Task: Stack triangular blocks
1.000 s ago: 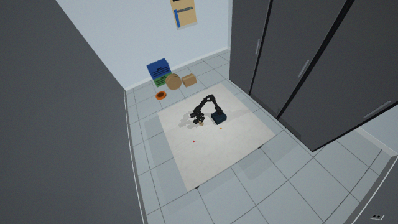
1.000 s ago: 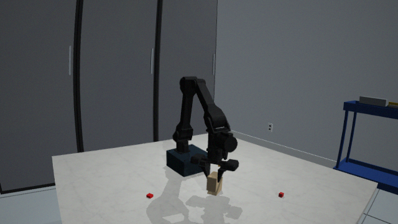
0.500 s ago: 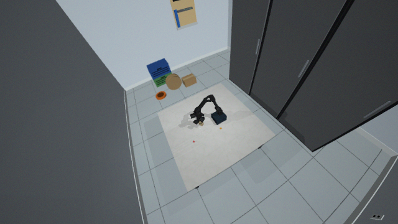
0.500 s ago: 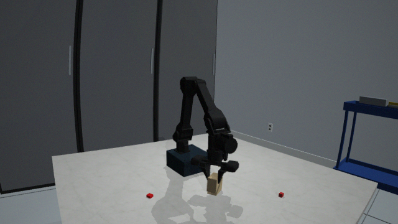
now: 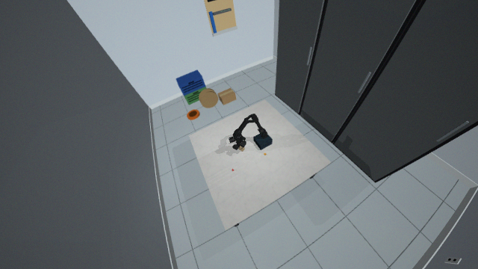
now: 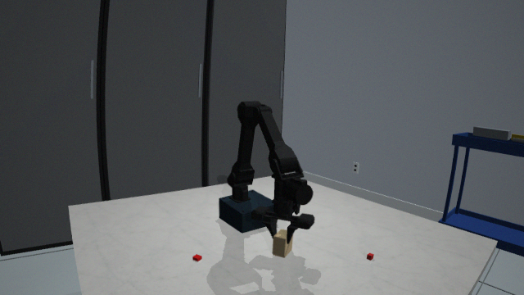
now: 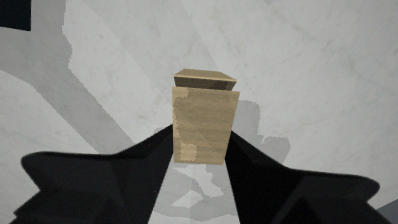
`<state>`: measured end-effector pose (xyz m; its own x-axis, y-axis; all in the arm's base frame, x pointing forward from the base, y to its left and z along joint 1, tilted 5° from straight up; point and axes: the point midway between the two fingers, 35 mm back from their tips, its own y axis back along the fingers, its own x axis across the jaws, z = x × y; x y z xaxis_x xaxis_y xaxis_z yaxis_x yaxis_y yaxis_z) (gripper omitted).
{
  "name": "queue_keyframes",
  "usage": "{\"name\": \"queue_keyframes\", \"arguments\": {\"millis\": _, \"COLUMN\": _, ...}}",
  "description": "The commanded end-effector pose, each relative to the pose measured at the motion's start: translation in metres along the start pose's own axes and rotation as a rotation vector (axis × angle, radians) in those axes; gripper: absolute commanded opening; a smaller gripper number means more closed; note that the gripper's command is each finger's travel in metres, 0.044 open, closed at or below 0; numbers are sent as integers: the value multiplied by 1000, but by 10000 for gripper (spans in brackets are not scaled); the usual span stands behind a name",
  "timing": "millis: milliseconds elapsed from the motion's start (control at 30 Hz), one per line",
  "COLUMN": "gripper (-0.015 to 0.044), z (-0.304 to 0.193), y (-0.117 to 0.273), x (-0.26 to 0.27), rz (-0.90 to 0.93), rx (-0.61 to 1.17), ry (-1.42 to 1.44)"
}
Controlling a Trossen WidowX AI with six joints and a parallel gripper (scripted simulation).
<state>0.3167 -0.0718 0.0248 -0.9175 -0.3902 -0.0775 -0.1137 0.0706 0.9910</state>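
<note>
One tan triangular block [image 7: 206, 125] is between the two fingers of my gripper [image 7: 200, 128] [image 6: 282, 238], which is shut on it, its flat top facing the wrist camera. The other tan block [image 7: 205, 74] shows just beyond its far edge in the wrist view, with a dark, shaded strip between them. In the exterior view the tan wood [image 6: 281, 247] looks like one boxy shape low over the table [image 6: 143, 229]; I cannot tell the two blocks apart there. The sloped faces, and whether they touch, are hidden. In the top view only a small tan patch shows below the gripper.
The arm's dark blue base box [image 5: 263, 141] [image 6: 246, 215] stands behind the blocks. A small red piece [image 6: 197, 257] lies to the left and another red piece [image 6: 370, 256] to the right in the exterior view. An orange-looking piece [image 5: 265, 154] lies near the base in the top view.
</note>
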Motion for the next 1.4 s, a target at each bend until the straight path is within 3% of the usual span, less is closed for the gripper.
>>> {"name": "queue_keyframes", "arguments": {"millis": 0, "gripper": 0, "z": 1, "y": -3, "x": 0, "rz": 0, "rx": 2, "ry": -3}}
{"name": "queue_keyframes", "arguments": {"millis": 1367, "gripper": 0, "z": 4, "y": -8, "x": 1, "rz": 0, "rx": -1, "ry": -3}}
